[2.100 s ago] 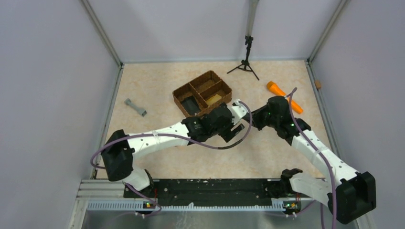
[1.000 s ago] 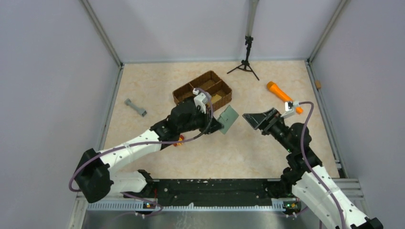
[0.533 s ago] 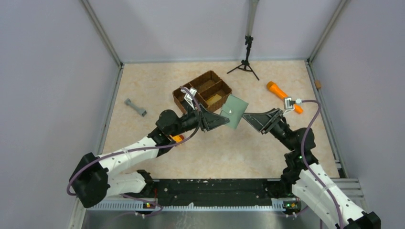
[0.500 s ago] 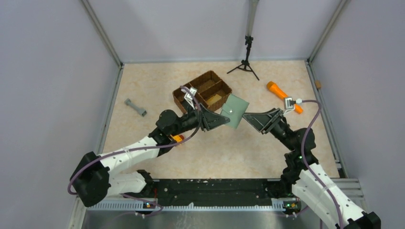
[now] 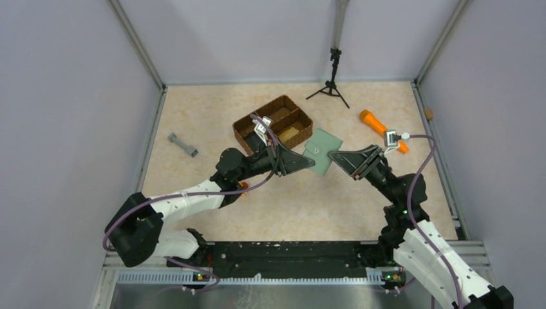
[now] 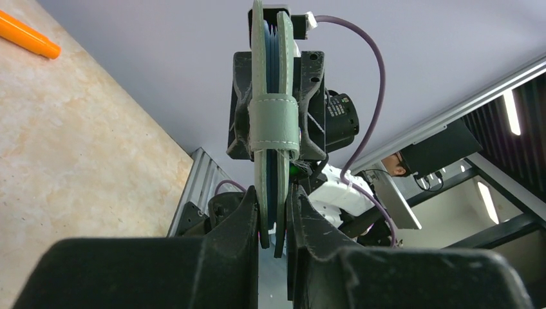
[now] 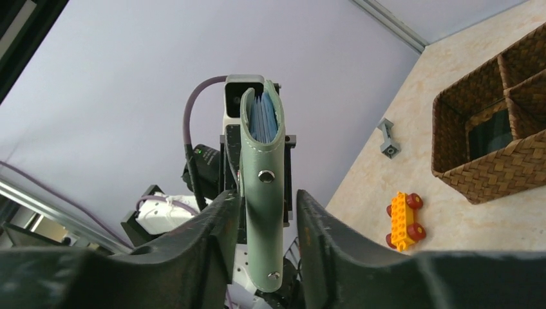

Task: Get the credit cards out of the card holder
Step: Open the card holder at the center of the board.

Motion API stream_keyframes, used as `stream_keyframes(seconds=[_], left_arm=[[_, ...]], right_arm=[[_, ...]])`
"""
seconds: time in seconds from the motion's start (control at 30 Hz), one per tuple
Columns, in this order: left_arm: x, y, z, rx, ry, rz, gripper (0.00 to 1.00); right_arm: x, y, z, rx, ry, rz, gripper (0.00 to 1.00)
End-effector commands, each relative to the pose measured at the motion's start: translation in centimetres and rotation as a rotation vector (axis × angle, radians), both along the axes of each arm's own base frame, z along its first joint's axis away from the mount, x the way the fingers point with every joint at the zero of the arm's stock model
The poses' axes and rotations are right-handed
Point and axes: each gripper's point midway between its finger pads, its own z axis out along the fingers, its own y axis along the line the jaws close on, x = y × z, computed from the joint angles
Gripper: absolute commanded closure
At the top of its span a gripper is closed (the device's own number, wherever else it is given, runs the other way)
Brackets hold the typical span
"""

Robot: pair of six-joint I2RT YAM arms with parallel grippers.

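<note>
Left gripper (image 6: 272, 190) clamped flat grey-green folding card holder (image 5: 320, 152), aloft over table (image 5: 212, 109) middle, toward far edge. Right gripper (image 7: 269, 196) straddled it, unclosed. You were likely setting up opening; next, unsnap tab.

From above and behind the arm bases we look down on the whole table (image 5: 212, 122). Both wrist cameras sit very near the card holder (image 6: 273, 122), tilted upward: the left one faces the right arm (image 6: 335, 193), the right one the left arm (image 7: 158, 215). All three views share it.
</note>
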Motion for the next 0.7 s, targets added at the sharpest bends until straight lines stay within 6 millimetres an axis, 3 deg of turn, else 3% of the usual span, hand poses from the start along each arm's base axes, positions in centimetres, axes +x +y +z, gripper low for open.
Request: stream_keyframes(seconds=[0.0,0.07,0.2,0.23,0.37,0.5,0.67], left_arm=[[-0.2,0.2,3.2,-0.072,-0.084,-0.008,0.92],[-0.2,0.1,3.1,-0.06,-0.085,-0.008,0.89],[1.1,0.0,2.3,0.047,-0.09,0.065,0.53],[1.7,0.0,1.0,0.135,-0.092,0.104,0.46],[4.0,2.9,-0.2,0.355,-0.134,0.315,0.27],[5.9,5.9,-1.2,0.508,-0.156,0.496,0.25],[6.5,6.2,-2.0,0.709,-0.238,0.6,0.25]], right_arm=[[-0.7,-0.3,3.6,0.052,-0.09,-0.001,0.66],[-0.7,-0.3,3.6,0.051,-0.084,-0.003,0.71],[-0.3,-0.3,3.2,0.03,-0.053,-0.019,0.85],[-0.1,-0.4,3.0,0.017,-0.042,-0.031,0.86],[1.1,-1.2,1.4,-0.085,0.016,-0.126,0.92],[2.1,-2.1,0.1,-0.189,0.054,-0.208,0.99],[3.4,-2.3,-1.6,-0.322,0.116,-0.246,1.0]])
